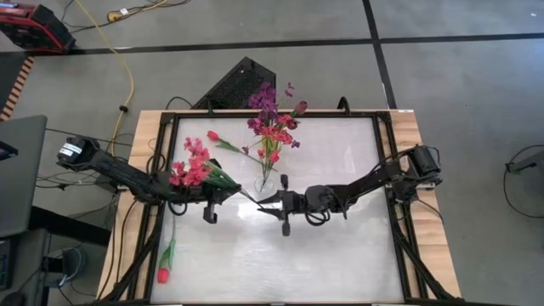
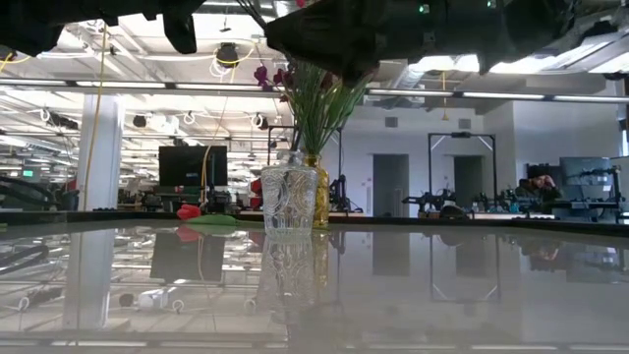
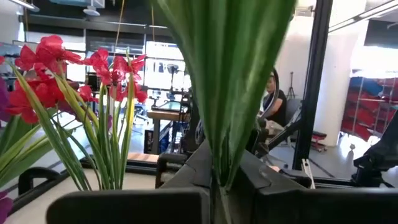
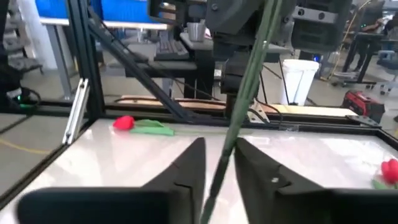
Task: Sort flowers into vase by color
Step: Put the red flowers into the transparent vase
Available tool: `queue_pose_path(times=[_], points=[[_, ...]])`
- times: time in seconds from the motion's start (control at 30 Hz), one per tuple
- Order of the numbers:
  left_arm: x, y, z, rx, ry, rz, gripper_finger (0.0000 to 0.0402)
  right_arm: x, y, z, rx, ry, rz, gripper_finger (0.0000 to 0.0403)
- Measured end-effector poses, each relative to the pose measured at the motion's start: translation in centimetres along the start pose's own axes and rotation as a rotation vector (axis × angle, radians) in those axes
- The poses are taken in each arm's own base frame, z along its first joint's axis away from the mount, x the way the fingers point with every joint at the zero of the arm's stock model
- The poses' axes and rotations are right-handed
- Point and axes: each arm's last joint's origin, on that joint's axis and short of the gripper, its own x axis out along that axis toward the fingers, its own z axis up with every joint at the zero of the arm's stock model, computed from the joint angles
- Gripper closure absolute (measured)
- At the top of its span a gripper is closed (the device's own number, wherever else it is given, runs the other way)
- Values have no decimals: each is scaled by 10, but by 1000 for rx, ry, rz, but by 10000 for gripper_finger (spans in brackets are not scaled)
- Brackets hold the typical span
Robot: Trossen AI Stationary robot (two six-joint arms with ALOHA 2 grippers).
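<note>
A red-pink blossom spray (image 1: 190, 170) on a long green stem hangs in the air between my two grippers, left of the vase. My left gripper (image 1: 228, 191) is shut on it near the leaves (image 3: 230, 93). My right gripper (image 1: 265, 201) faces it and is opening around the stem farther down. A clear cut-glass vase (image 2: 288, 197) stands mid-table. Purple (image 1: 265, 98) and red-pink (image 1: 274, 132) sprays and a maroon tulip (image 1: 300, 108) rise above it. One red tulip (image 1: 161, 274) lies on the table near the left front corner. Another (image 1: 212, 136) shows left of the bouquet. My left gripper pinches the spray between its two fingers (image 3: 193, 168) at the base of the leaves (image 3: 217, 177), coming level from the table's left. The blossoms sit behind the fingers and the spray is lifted clear. My right gripper has the thin bare stem (image 4: 222, 158) loose between its two opening fingers (image 4: 189, 165), level from the table's right and across the stem. The stem runs on up toward the left gripper, clear of the table.
An amber vase (image 2: 318, 202) shows right behind the clear one in the low view. Black frame rails (image 1: 387, 161) edge the white table top. There is bare table (image 1: 340, 255) in front of both grippers and to the right. A seated person (image 3: 273, 99) is in the room beyond.
</note>
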Motion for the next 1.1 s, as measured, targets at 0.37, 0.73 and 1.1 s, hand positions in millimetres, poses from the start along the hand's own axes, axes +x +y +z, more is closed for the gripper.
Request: queue_pose_path(times=[0.37, 0.73, 1.1], points=[[8, 1, 2, 88, 94, 111, 401, -36, -9, 29, -12, 285, -30, 158], [28, 13, 13, 224, 183, 175, 401, -57, -4, 39, 44, 385, -44, 154], [30, 24, 6, 162, 231, 176, 401, -58, 1, 39, 39, 387, -30, 154]])
